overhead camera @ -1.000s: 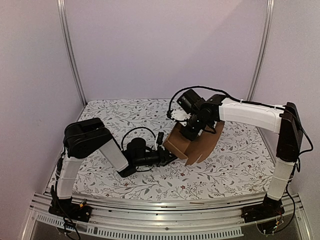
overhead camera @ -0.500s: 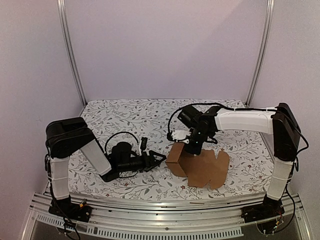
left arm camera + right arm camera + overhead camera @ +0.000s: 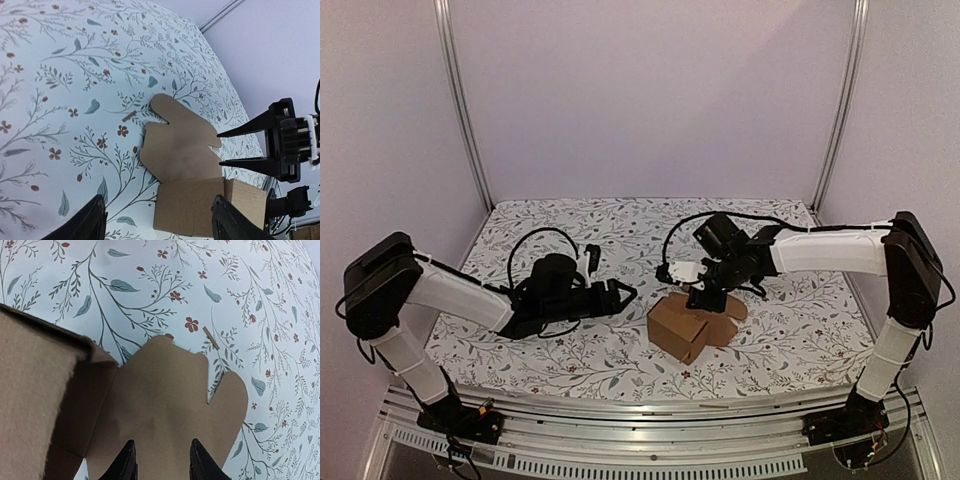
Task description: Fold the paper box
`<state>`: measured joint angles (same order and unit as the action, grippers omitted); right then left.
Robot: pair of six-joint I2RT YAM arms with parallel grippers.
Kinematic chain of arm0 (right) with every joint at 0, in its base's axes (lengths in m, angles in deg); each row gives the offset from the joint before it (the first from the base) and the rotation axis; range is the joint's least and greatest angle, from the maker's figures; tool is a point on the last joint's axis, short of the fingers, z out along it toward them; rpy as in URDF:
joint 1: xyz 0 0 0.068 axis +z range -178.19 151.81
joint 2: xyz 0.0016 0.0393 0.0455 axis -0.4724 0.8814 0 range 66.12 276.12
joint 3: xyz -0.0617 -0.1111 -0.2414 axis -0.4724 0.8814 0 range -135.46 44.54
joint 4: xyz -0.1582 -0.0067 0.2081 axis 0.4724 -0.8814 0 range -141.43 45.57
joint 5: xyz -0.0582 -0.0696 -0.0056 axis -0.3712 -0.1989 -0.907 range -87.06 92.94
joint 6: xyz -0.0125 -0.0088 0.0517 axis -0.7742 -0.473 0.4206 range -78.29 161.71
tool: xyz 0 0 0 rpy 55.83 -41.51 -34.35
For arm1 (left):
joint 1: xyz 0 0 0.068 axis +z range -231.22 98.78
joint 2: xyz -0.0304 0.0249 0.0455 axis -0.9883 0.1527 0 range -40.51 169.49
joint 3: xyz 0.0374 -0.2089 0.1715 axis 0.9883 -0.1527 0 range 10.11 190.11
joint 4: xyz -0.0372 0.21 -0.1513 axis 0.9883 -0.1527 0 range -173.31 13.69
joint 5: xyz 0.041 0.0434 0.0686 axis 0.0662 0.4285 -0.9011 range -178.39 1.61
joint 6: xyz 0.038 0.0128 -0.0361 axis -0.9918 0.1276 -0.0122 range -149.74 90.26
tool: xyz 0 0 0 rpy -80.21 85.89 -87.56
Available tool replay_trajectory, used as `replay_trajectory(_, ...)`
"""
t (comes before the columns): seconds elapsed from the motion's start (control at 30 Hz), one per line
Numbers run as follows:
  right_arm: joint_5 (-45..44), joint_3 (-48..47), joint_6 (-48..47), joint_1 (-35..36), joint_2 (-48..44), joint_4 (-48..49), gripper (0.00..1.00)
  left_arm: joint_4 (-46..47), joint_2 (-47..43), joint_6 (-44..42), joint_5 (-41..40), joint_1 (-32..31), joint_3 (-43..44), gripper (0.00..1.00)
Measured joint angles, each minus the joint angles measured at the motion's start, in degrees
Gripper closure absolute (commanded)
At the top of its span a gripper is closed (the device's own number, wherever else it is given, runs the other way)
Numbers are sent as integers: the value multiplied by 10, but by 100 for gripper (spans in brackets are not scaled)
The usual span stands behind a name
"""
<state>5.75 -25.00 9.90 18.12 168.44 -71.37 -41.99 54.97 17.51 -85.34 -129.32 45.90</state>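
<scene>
The paper box point(image 3: 682, 332) is plain brown cardboard, folded into a small cuboid on the floral table cover, with a rounded tab flap point(image 3: 731, 309) lying flat to its far right. My right gripper point(image 3: 704, 296) hovers just over the flap, jaws open and empty. In the right wrist view its fingers point(image 3: 125, 464) are spread above the flap point(image 3: 165, 395), with the box body point(image 3: 35, 405) at the left. My left gripper point(image 3: 620, 293) is wide open, left of the box and apart from it. The left wrist view shows the box point(image 3: 192, 206), the flap point(image 3: 175, 142) and the right gripper point(image 3: 235, 148).
The table cover point(image 3: 570, 230) is white with a floral print. A small brown scrap point(image 3: 210, 338) lies on it beyond the flap. Purple walls and metal posts point(image 3: 460, 110) enclose the table, and a metal rail point(image 3: 640, 420) runs along the near edge.
The spread cardboard has come down into a compact cuboid with one flap flat. My right gripper has lowered over it. My left arm has pulled back to the left, away from the box.
</scene>
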Motion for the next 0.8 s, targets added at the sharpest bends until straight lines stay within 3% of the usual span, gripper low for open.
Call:
replay_trajectory(0.23, 55, -11, 9, -82, -62, -61, 60, -129, -85, -97, -54, -22, 82, 27)
replay_trajectory(0.6, 319, -65, 93, -91, -54, -152, 55, -140, 7, -118, 30, -38, 120, 28)
replay_trajectory(0.8, 353, -68, 108, -91, 9, -170, 56, -138, 33, -115, 59, -52, 140, 28)
